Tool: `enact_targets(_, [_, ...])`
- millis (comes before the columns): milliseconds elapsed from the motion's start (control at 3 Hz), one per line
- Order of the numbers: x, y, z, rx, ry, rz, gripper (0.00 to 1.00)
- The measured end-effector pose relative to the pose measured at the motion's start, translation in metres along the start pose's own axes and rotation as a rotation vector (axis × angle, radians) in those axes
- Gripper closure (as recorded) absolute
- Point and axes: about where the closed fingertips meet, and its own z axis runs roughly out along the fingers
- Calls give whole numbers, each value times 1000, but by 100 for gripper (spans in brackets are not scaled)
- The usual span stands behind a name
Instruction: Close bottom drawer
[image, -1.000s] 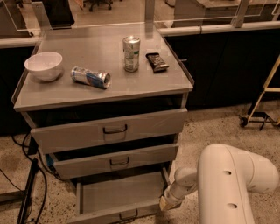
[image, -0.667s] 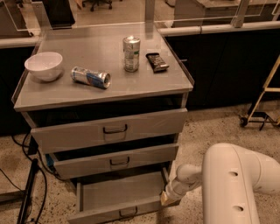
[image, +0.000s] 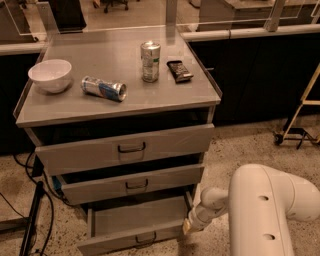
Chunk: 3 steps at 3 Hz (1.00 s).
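Speckled terrazzo floor (image: 240, 145) is filling the lower frame, with dark cabinet fronts running along the back and a glass partition up top. A grey metal cart (image: 200, 100) is sitting centre-left w/ three drawers, all partly out.

On its top, a white bowl (image: 50, 75) is sitting at upper left. A can lying on its side (image: 104, 88) is resting just right of the bowl. An upright can (image: 150, 61) is standing near centre, w/ a dark snack packet (image: 179, 71) lying just beside it to the right.

The top drawer (image: 125, 147) and mid drawer (image: 132, 182) are sticking out a little. The bottom drawer (image: 140, 217) is sitting at bottom centre of frame, pulled out furthest, inside showing, and its small dark loop handle (image: 145, 239) is showing on the front panel.

The white arm (image: 265, 210) is coming in from lower right. The gripper (image: 189, 226) is sitting low, right at the drawer's front right corner, apparently touching it. Whether it's spread or pressed together: can't tell.

Black cables (image: 30, 220) are trailing on the floor at lower left, and a yellowish stand's legs (image: 300, 120) are showing at the right edge.
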Motion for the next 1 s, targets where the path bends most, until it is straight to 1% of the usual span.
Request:
enact_targets(333, [4, -19, 19, 25, 27, 43, 100])
enact_targets(667, [-2, -31, 22, 29, 8, 82, 100])
enact_targets(1000, [-20, -33, 17, 41, -35, 93, 100])
